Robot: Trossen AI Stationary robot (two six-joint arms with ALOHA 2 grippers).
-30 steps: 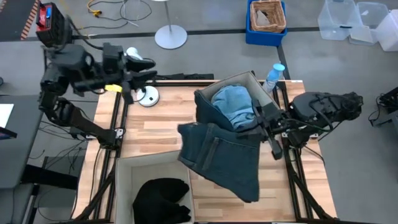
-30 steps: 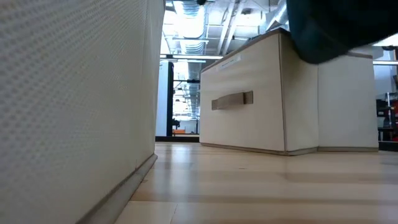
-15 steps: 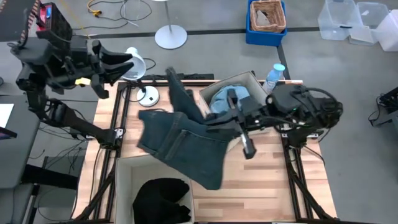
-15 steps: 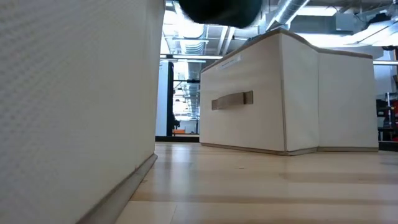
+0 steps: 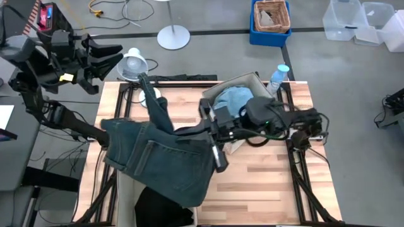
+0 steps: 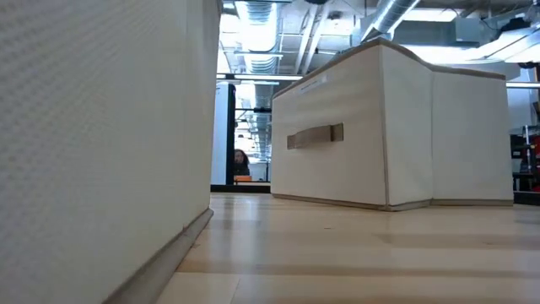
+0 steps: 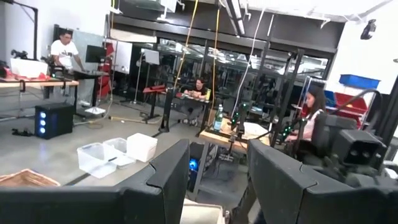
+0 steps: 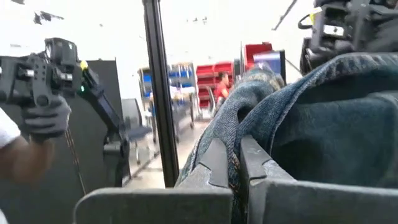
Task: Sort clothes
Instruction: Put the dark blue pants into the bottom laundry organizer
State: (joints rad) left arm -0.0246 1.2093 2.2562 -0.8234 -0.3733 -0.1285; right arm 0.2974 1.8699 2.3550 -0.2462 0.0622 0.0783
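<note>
While your right gripper [image 5: 203,128] keeps its fingers pinched on a fold of the dark blue-green jeans [image 5: 161,157], the garment has swung clear across the table: a second ago it hung just beside the far box [image 5: 251,81], and now it hangs in the air above the table's left side and the near box [image 5: 124,189]. That tells you the carry is nearly finished, and I judge the jeans are bound for the near box, where the black garment [image 5: 146,203] already lies. The light blue denim piece [image 5: 230,99] sits in the far box. The bright turquoise top does not show clearly; you may be seeing it mixed in with that blue heap, but I cannot tell.

Your right arm reaches high and long from its mount on the right side, stretched across the middle of the table, wrist leading toward the left. In the right wrist view the denim is bunched tight between the two fingers [image 8: 216,163], so the hold looks sound. One leg of the jeans trails up toward the far left corner, and it could snag the box rim when you let go.

Your left gripper [image 5: 110,53] waits off the table's far left corner, raised, fingers partly open and holding nothing.
</note>
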